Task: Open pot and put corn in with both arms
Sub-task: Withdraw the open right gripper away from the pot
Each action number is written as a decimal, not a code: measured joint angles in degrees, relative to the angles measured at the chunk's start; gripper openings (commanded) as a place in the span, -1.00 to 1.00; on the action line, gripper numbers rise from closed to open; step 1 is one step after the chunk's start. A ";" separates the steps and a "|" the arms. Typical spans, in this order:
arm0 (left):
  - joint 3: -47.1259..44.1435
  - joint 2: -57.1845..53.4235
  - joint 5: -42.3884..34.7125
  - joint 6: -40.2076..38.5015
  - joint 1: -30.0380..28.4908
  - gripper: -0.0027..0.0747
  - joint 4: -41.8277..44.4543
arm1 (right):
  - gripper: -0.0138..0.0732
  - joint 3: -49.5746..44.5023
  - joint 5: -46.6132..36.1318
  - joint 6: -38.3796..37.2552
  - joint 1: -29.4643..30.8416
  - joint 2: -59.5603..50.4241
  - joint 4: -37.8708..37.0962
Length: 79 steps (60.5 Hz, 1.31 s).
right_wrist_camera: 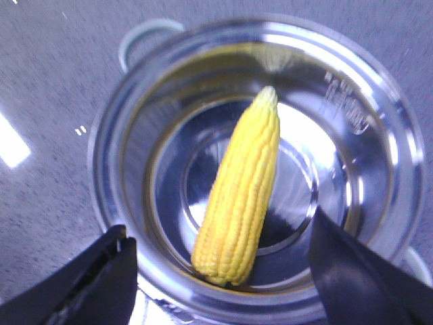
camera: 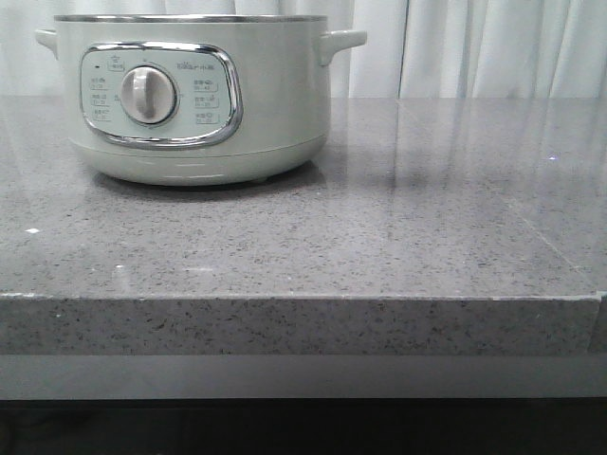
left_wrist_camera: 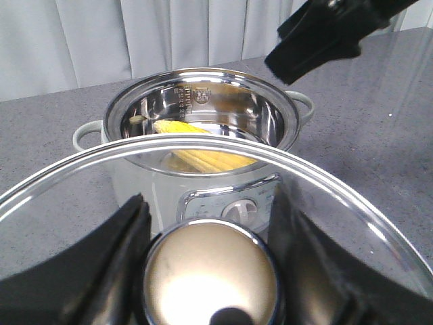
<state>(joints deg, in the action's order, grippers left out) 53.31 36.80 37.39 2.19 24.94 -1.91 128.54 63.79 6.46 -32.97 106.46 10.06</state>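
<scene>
corn, a bright yellow cob (right_wrist_camera: 240, 193), lies loose in the steel bowl of the pale grey-green electric pot (camera: 190, 95) beneath the released right pincer (right_wrist_camera: 220, 271). left pincer (left_wrist_camera: 210, 223) clenches the brass knob (left_wrist_camera: 210, 281) of the glass lid (left_wrist_camera: 270, 159); a slip could drop it onto the steel rim or grey speckled worktop (camera: 379, 246). both arms are out of the front view, where the pot's wall hides the cob.

corn (right_wrist_camera: 240, 193) lying inside the pot (camera: 190, 95), pot on the table's (camera: 379, 246) left rear part
</scene>
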 measured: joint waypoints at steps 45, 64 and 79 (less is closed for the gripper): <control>-0.03 0.00 0.00 0.00 0.00 -0.40 0.00 | 0.57 -66.03 -39.90 1.35 0.00 -48.60 0.47; -0.03 0.00 0.00 0.00 0.00 -0.40 0.00 | 0.57 -84.52 -45.80 1.35 0.00 -65.25 0.47; -0.03 0.00 -0.01 0.00 0.00 -0.40 0.00 | 0.57 -87.51 -45.80 1.35 0.00 -69.25 0.50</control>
<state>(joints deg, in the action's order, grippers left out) 53.28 36.80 37.37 2.19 24.94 -1.91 41.03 17.99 7.81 -32.97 37.20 10.56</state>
